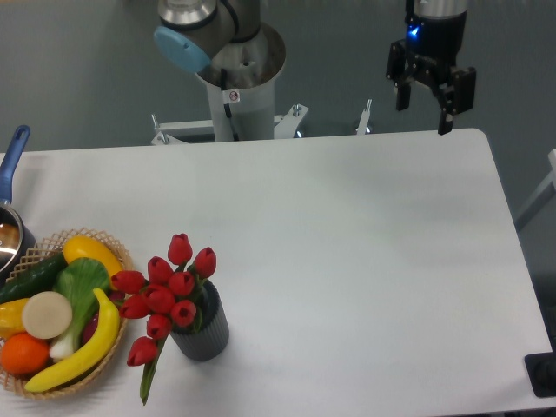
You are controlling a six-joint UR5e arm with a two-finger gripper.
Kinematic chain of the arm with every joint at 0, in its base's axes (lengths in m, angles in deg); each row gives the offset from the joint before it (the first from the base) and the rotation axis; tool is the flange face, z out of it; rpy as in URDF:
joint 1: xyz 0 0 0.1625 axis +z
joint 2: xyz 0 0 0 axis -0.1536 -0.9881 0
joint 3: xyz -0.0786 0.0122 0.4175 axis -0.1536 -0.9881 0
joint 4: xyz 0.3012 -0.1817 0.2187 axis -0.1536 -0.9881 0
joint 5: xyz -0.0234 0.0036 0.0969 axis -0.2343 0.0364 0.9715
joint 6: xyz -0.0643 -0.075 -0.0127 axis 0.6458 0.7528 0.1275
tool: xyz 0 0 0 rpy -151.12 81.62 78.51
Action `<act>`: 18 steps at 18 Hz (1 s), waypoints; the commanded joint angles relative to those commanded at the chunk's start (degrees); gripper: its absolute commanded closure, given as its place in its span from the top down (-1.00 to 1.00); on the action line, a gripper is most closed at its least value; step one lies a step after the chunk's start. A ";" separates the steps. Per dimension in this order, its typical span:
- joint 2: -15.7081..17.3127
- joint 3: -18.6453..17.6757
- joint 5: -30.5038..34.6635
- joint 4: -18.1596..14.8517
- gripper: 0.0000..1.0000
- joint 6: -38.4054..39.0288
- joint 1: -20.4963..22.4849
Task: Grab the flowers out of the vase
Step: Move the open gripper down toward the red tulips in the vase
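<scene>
At the far left edge I see a metal pot (7, 239) with a blue handle, only partly in view. Next to it, at the near left corner of the table (365, 261), stands a round woven wicker basket (111, 250) full of smooth fruit and vegetables, among them a curved yellow banana (87, 347) and a dark green cucumber (30, 276). Just right of the basket stands the vase (203, 333), a dark cylinder with ribbed sides. The flowers (169, 291) are in it, glossy red buds leaning left over the basket rim, one green stem hanging down. At the far right, well apart from them, the gripper (423, 102) hangs beyond the table edge; its black jaws are spread apart and hold nothing.
</scene>
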 joint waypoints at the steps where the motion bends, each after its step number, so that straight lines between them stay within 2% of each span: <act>1: 0.09 0.00 0.00 -0.09 1.00 0.00 -0.09; 4: 0.09 -0.09 -2.62 -0.44 1.00 1.92 -0.18; 8: -0.09 -1.75 -9.92 0.87 1.00 13.42 -0.79; 12: -0.26 -2.02 -10.37 1.67 1.00 22.82 -3.42; 18: -3.51 -2.28 -16.87 7.46 1.00 39.53 -8.16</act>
